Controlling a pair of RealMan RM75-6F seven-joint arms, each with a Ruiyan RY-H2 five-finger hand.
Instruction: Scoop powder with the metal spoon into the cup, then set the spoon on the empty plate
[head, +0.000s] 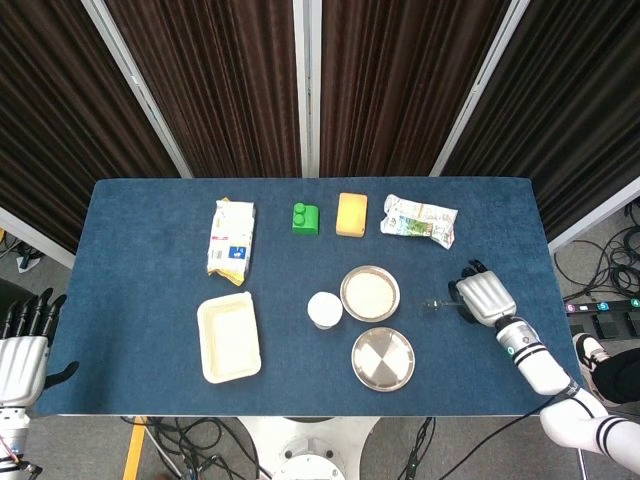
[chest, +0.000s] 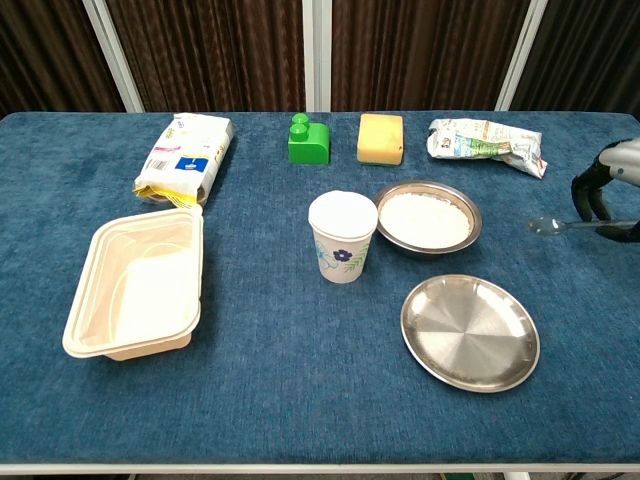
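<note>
Metal spoon (chest: 566, 225): thin, shiny, small round bowl pointing toward powder dish (chest: 428, 218), handle level, near table's (head: 150, 300) right edge. One spoon, one paper cup (chest: 342, 236) with flower print, one powder dish, one empty steel plate (chest: 470, 332) toward front edge. Right hand (head: 484, 296): dark fingers (chest: 590, 192) curled round spoon handle, holding it. Left hand (head: 22, 345): off table's front-left corner, fingers straight and apart, holding nothing.
</note>
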